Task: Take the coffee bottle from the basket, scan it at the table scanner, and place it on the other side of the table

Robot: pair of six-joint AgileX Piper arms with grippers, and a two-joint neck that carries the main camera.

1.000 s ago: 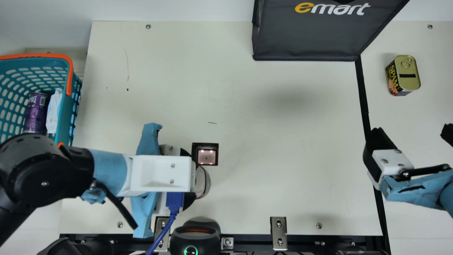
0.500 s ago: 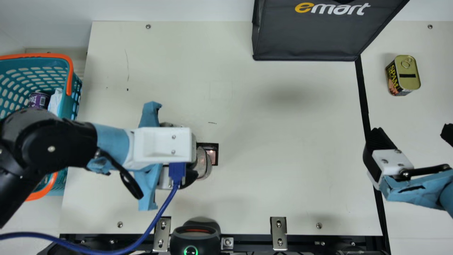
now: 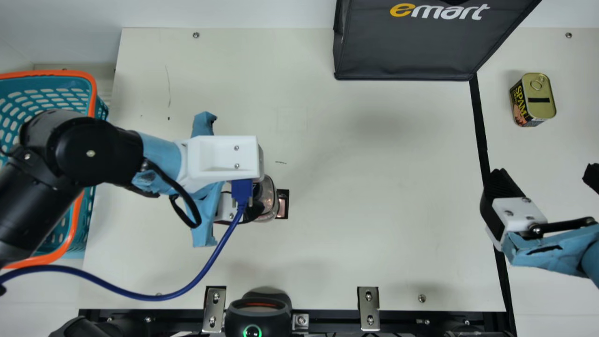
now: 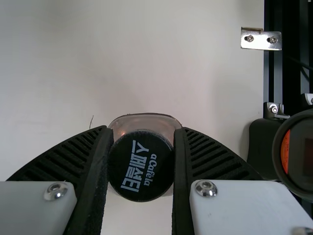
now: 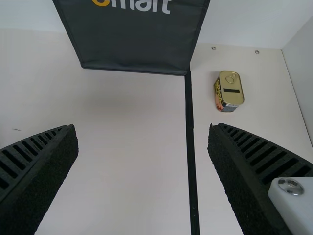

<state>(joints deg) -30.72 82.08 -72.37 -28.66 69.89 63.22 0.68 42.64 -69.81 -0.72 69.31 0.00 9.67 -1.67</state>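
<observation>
In the main view my left gripper (image 3: pixel 250 208) is left of centre, shut on the coffee bottle (image 3: pixel 268 200), whose clear body sticks out past the fingers. The bottle overlaps the left part of the table scanner (image 3: pixel 283 204), a dark-framed square with a lit window. In the left wrist view my left gripper (image 4: pixel 142 134) has its two ribbed fingers pressed on the sides of the bottle's black cap (image 4: pixel 141 165). My right gripper (image 3: pixel 545 178) stands open at the main view's right, and in the right wrist view my right gripper (image 5: pixel 142 128) has nothing between its fingers. The teal basket (image 3: pixel 87 224) is at far left, partly behind the left arm.
A black bag (image 3: pixel 412 47) stands at the back. A canned-meat tin (image 3: pixel 542 96) sits at the right, past a black tape line (image 3: pixel 480 126). A dark round device (image 3: pixel 258 313) is at the front edge near metal brackets (image 3: pixel 368 309). A blue cable (image 3: pixel 206 267) hangs from the left arm.
My left gripper has moved toward the back of the table with the bottle, which now covers more of the scanner. The right arm has kept still.
</observation>
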